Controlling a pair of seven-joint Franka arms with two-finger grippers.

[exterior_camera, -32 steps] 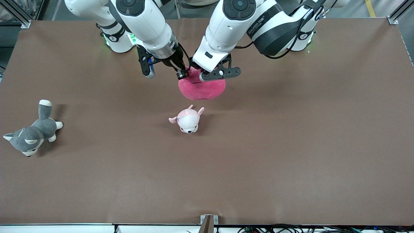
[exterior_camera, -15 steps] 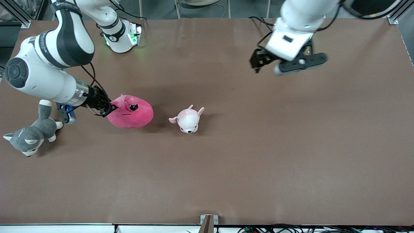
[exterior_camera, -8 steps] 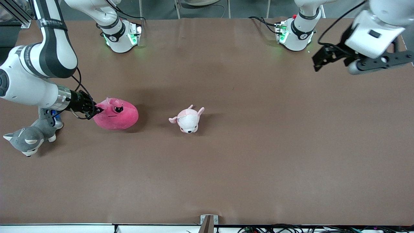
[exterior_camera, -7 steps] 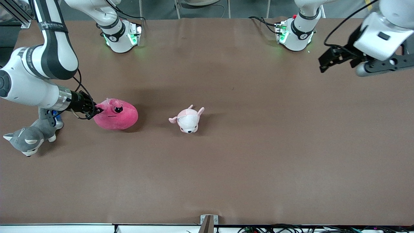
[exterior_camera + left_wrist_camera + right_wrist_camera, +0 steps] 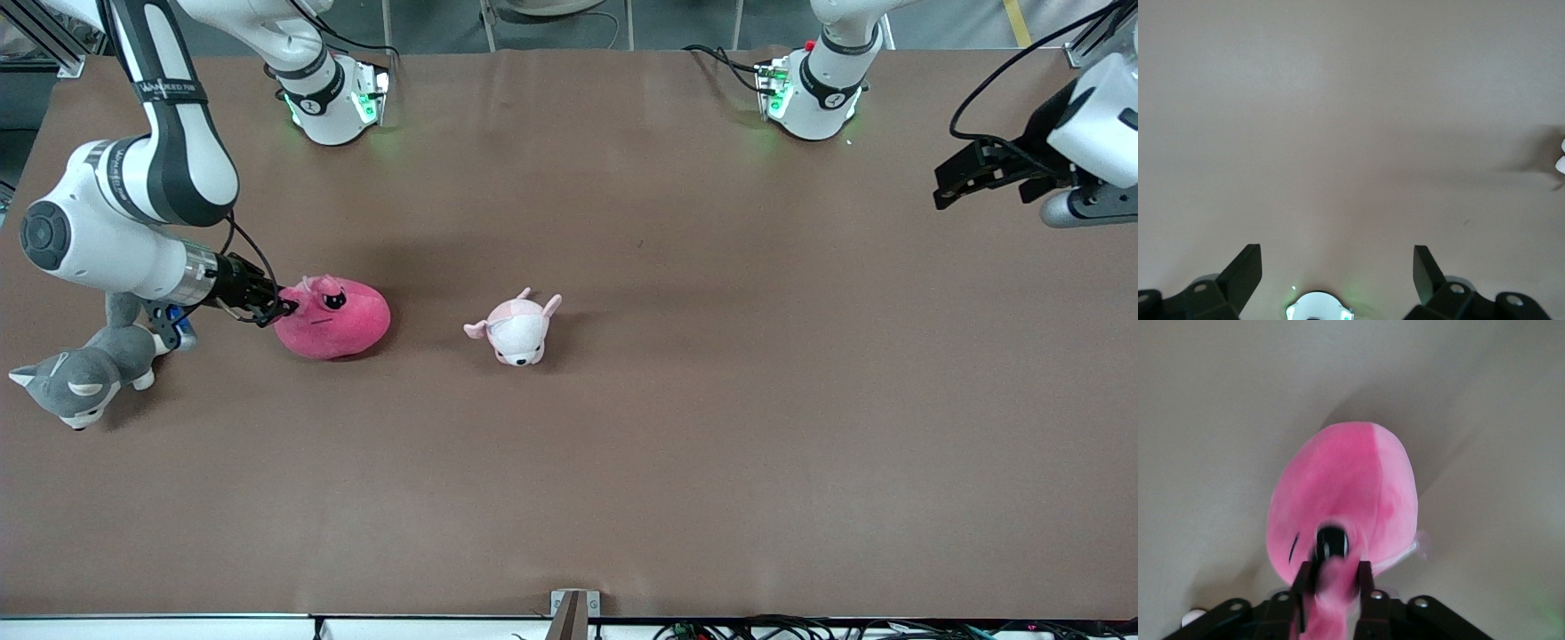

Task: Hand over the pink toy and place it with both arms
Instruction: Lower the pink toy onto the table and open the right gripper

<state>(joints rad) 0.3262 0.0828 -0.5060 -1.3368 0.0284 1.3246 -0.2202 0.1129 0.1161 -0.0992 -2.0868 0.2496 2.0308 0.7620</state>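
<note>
While right gripper (image 5: 277,310) fingers pinch pink toy (image 5: 333,318) | left gripper (image 5: 1337,268) fingers apart | no legible writing

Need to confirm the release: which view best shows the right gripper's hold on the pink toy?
Right wrist view: the right gripper has a pink toy tuft between its fingers. Front view shows them merely touching; left wrist view shows neither.

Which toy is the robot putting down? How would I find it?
Look along the brown table toward the right arm's end. Three soft toys lie there; it is the middle one, the pink toy, at the tip of the right gripper. It is a round, bright pink blob, not the grey dog or pale pink animal.
</note>
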